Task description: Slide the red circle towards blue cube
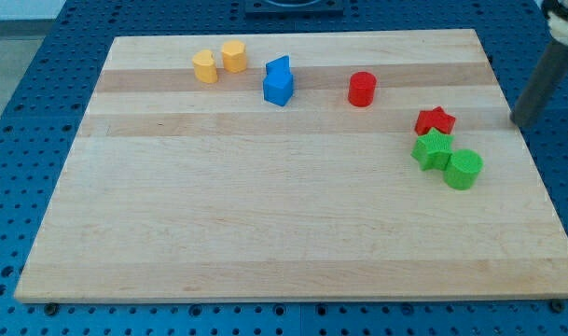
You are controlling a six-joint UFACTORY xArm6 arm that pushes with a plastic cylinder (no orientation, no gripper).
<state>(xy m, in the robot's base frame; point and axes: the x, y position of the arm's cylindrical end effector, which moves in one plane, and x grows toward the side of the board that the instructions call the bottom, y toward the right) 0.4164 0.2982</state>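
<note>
Camera view: smooth red circle (362,90); faceted blue cube (278,88).

Pale smooth wooden board (265,224)

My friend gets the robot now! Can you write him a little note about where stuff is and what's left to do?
My tip: at the board's right edge, touching no block, to the view's right of the red star.
Red circle: near the view's top, apart from the blue cube, which sits to its left against another blue block.
Done: nothing that shows; the gap is open.
Left: bring the tip to the circle's right side and push it left.
</note>
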